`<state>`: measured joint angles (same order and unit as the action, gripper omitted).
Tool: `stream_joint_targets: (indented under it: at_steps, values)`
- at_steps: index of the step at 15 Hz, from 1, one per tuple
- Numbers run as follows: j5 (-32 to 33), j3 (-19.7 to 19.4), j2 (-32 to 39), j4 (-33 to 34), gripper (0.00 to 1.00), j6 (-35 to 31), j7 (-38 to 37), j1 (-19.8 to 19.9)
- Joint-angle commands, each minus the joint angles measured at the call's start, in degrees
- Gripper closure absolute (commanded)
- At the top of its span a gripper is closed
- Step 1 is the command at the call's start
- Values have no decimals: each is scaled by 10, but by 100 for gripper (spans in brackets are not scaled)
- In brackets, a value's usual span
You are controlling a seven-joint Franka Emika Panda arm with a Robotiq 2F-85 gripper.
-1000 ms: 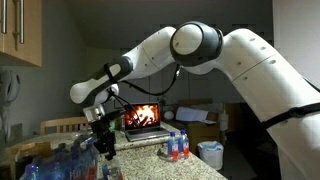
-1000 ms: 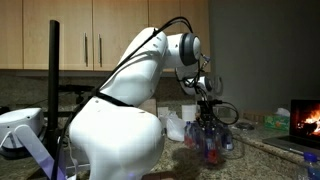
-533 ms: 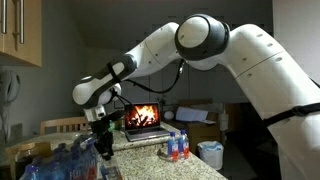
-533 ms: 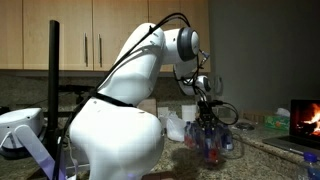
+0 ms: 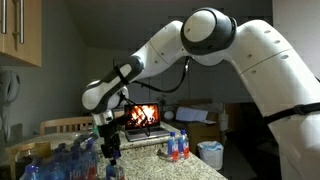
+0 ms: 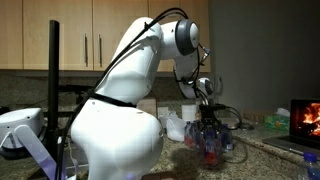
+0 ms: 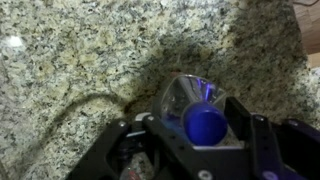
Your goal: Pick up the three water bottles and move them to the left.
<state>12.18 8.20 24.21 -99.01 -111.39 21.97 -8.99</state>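
Note:
Small clear bottles with red-orange label bands (image 5: pixel 177 148) stand together on the granite counter in front of the laptop; I can make out two or three. My gripper (image 5: pixel 111 153) hangs to their left, apart from them, between them and a cluster of bluish bottles. In the wrist view the gripper (image 7: pixel 205 128) is opening around a clear bottle with a blue cap (image 7: pixel 204 122), upright over bare granite. In an exterior view the gripper (image 6: pixel 208 128) hangs over a blurred bunch of bottles (image 6: pixel 212 150); I cannot tell them apart there.
Many bluish bottles (image 5: pixel 50 162) crowd the counter's near left part. An open laptop (image 5: pixel 143 118) showing a fire stands behind, also seen in an exterior view (image 6: pixel 306 116). A white bin (image 5: pixel 211 153) stands off the counter's end. Wooden cabinets (image 6: pixel 110 35) hang above.
The arm has swung a little to the right in the exterior view, the gripper staying beside the bluish cluster. The grip has opened wider.

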Motion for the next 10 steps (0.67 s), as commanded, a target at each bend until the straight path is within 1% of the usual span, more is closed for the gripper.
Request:
stream_joint_targets:
  at_steps: [1, 3, 5, 7, 10]
  values:
    - [-4, 6, -22, -49, 3, -33, 17, 14]
    - [-4, 6, -24, -57, 0, -40, 16, 14]
    - [-2, 5, -30, -67, 0, -52, 12, 15]
    - [-11, 8, -47, -80, 0, -86, 14, 20]
    - [-29, 11, -98, -115, 0, -160, 15, 27]
